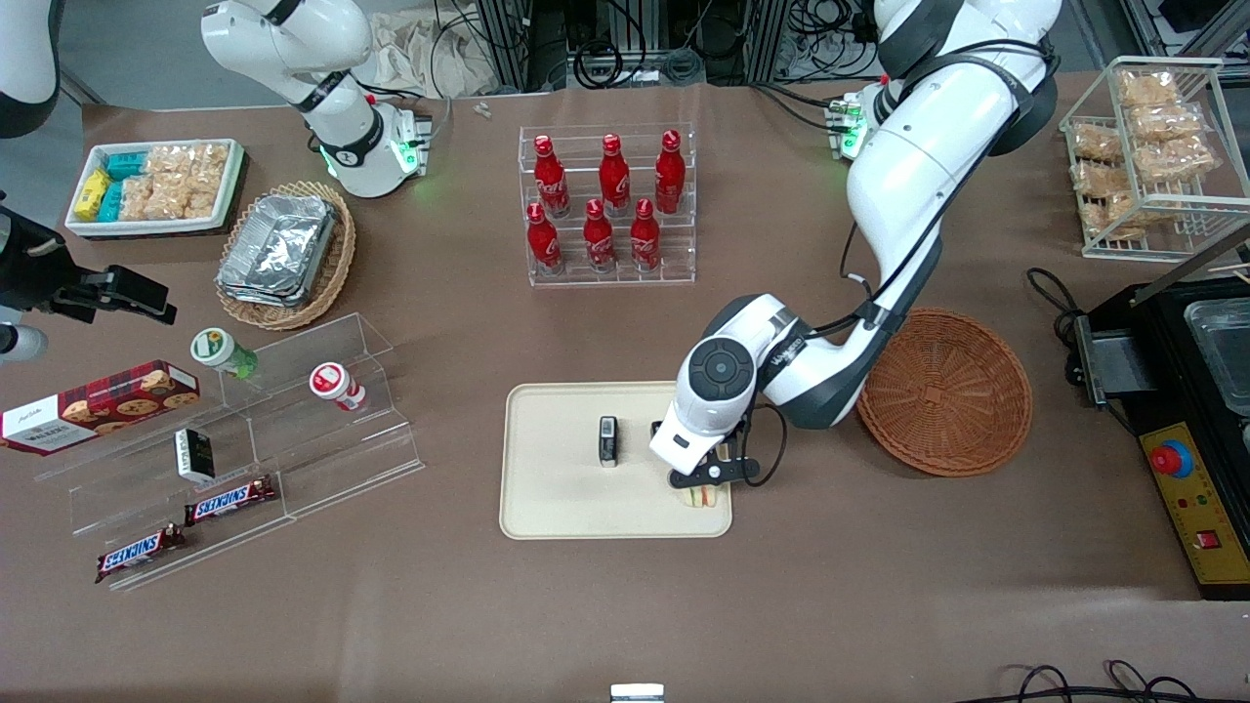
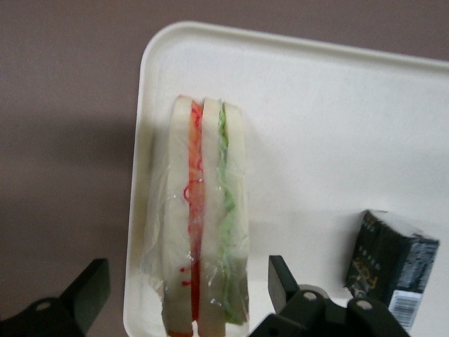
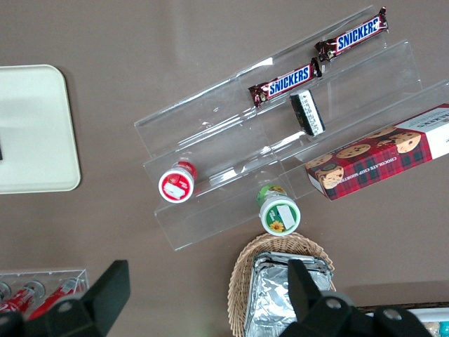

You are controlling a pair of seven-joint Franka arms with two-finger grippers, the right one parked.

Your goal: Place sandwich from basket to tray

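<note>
The gripper (image 1: 705,480) is positioned low over the tray (image 1: 557,508), at the tray's corner nearest the front camera on the working arm's side. Its fingers (image 2: 88,291) are spread apart, with the sandwich (image 2: 203,217) seen between them but not touched by either one. The sandwich, wrapped in clear film, is lying on the tray just inside the rim, its red and green filling layers showing between pale bread slices. A small dark box (image 1: 607,440) is standing on the tray near the sandwich, toward the parked arm's end. The reddish-brown basket (image 1: 945,391) is resting on the table beside the tray, toward the working arm's end, with nothing in it.
</note>
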